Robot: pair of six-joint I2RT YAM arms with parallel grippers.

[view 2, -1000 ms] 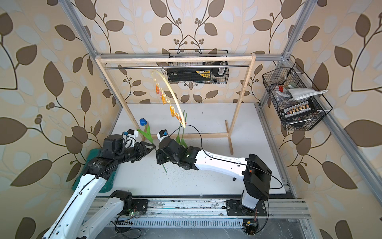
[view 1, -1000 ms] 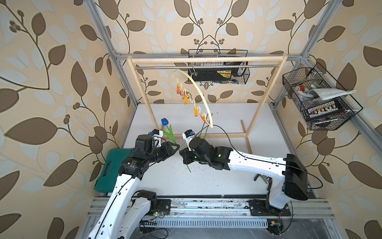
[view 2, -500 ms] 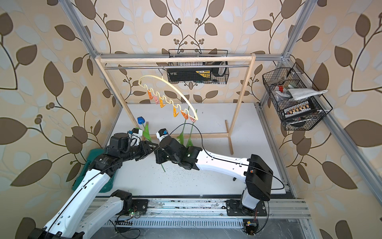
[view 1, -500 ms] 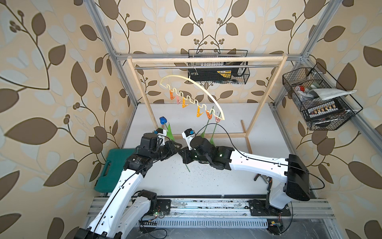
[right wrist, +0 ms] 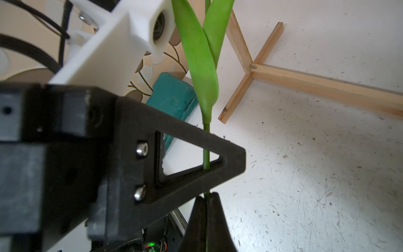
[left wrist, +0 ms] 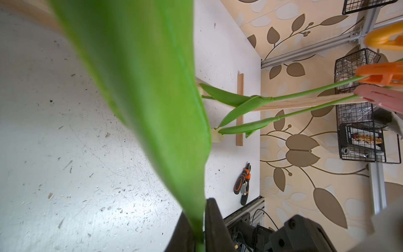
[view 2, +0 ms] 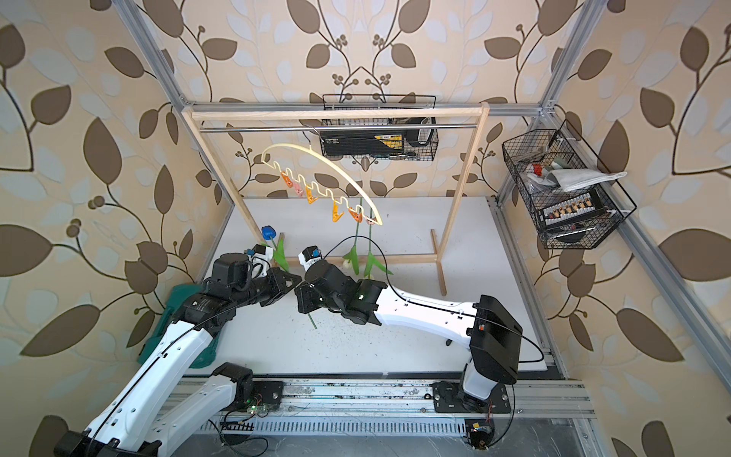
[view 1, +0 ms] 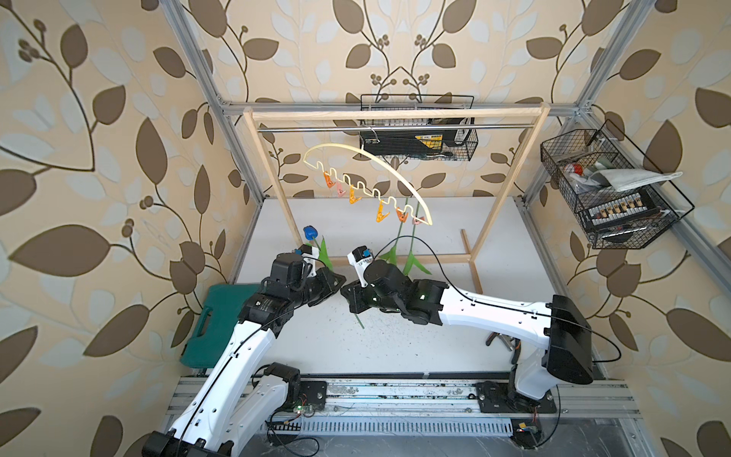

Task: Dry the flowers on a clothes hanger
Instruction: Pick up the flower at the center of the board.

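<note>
- Blue tulip (view 1: 310, 232), both top views: is being held tilted over table (view 1: 395, 348), between the arms. Left gripper (view 1: 338, 283) & right gripper (view 1: 349, 296) are meeting tip to tip on its stem. Two cream tulips (view 1: 409, 261) are hanging head-down from end clips (view 1: 402, 215) of clothes hanger (view 1: 355, 196).
- Left wrist: left fingers (left wrist: 214, 222) are pressing together on stem at leaf base.
- Right wrist: right fingers (right wrist: 218, 218) are clamping bare stem lower down.
- Handling, my guess: light, thin, bendy, prob. slippery; gripping bare stem is safer, not leaf/head.
</note>
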